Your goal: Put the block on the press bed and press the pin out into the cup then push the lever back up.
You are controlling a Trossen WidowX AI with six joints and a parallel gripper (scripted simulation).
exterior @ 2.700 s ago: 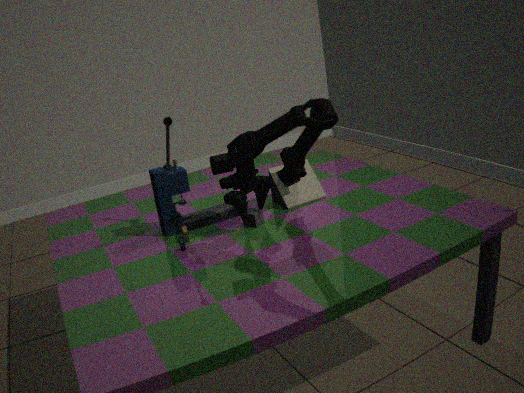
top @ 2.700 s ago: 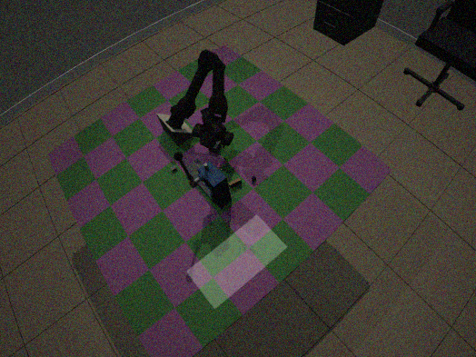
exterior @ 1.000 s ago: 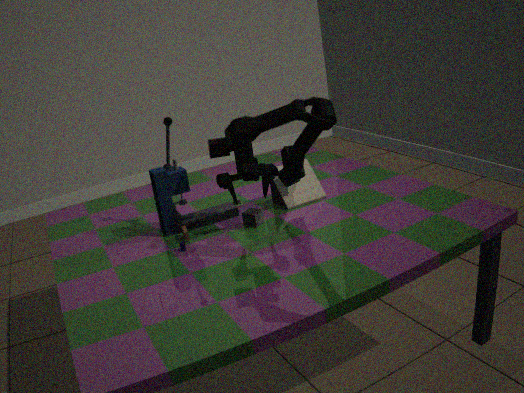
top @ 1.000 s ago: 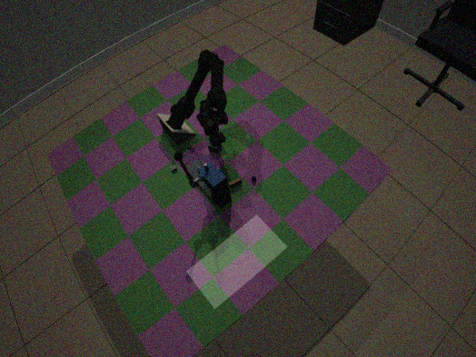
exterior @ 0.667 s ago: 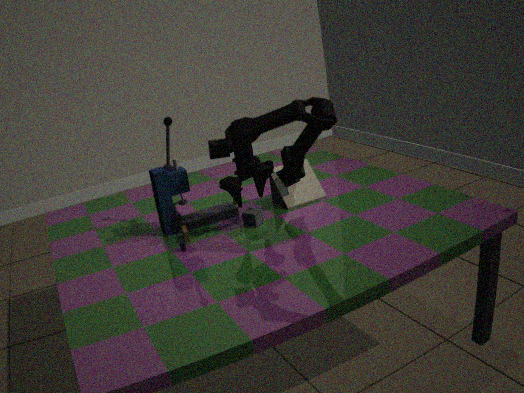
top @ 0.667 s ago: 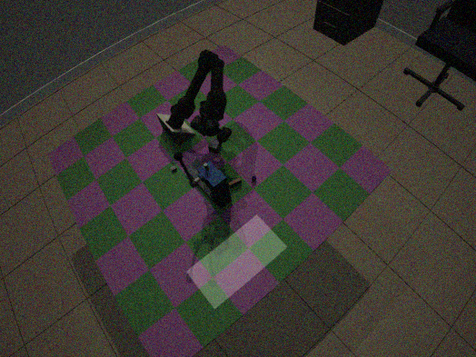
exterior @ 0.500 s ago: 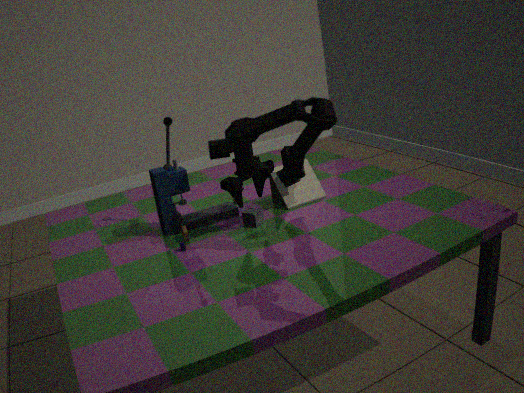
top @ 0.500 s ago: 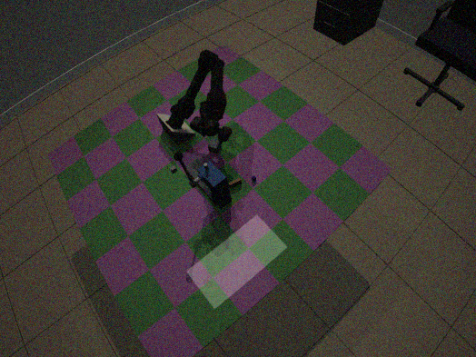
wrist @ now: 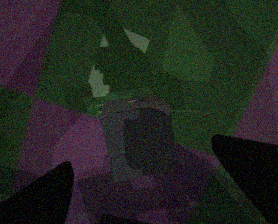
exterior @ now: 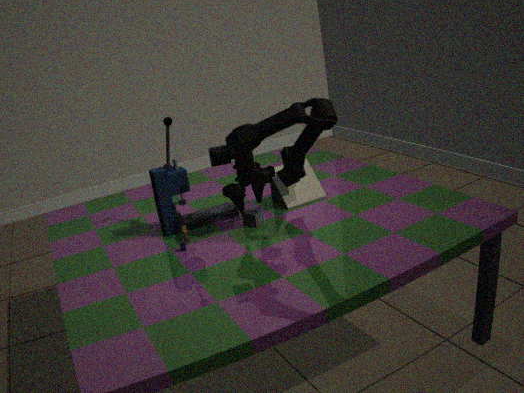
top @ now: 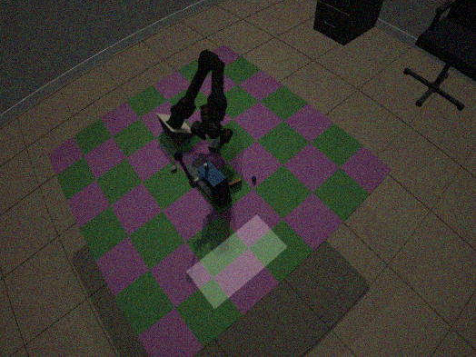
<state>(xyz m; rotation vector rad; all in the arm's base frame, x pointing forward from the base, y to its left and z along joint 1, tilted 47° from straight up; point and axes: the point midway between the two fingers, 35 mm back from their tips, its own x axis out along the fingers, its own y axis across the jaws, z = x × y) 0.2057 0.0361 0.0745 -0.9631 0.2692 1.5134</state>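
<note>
End effector (top: pixel 213 134) (exterior: pixel 251 204) (wrist: pixel 144 155) wide open, nothing held. Block (top: pixel 213 143) (exterior: pixel 253 218) (wrist: pixel 137 142) on desk (top: pixel 313 166) (exterior: pixel 300 278) (wrist: pixel 200 45), off the press (top: pixel 213 174) (exterior: pixel 167 198). Lever (top: pixel 185 166) (exterior: pixel 168 143) upright (unpulled, I judge). Placing, pressing, lever return: all outstanding.

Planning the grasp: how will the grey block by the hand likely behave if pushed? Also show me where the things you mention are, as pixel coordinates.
The grey block (top: pixel 213 143) (exterior: pixel 253 218) (wrist: pixel 116 145) looks boxy and flat-sided, so probably stiff and likelier to slide than roll. Its squat shape suggests little tipping.
</note>
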